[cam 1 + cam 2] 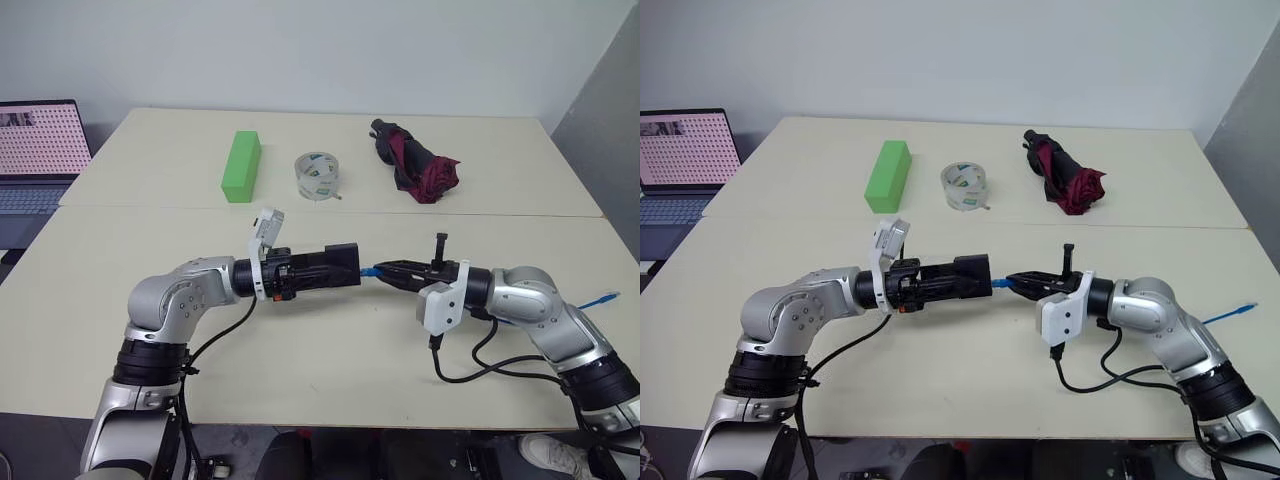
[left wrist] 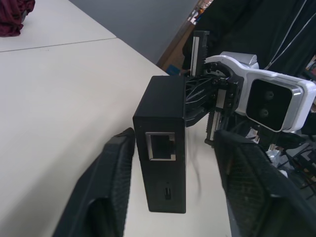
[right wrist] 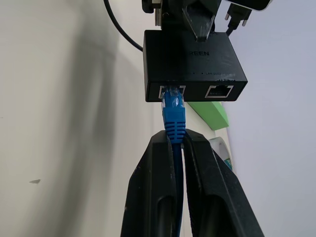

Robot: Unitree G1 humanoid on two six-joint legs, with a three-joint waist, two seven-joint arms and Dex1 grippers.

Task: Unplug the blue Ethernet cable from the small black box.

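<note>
One small black box (image 1: 340, 262), held above the counter (image 1: 300, 340) in the left hand (image 1: 345, 265), lies crosswise before the right hand (image 3: 177, 143); that hand pinches one blue Ethernet cable (image 3: 174, 111), plug at the box's port.

The place looked like an office or a small robotics lab. Two plain cream tables (image 1: 330, 330) stood pushed together against a bare pale wall (image 1: 300, 50), and an open laptop (image 1: 35, 150) sat on a separate surface at the left with its screen lit. Loose desk items lay along the far table: a green block (image 1: 241, 165), a roll of clear tape (image 1: 319, 175) and a folded black-and-maroon umbrella (image 1: 415, 160).
</note>
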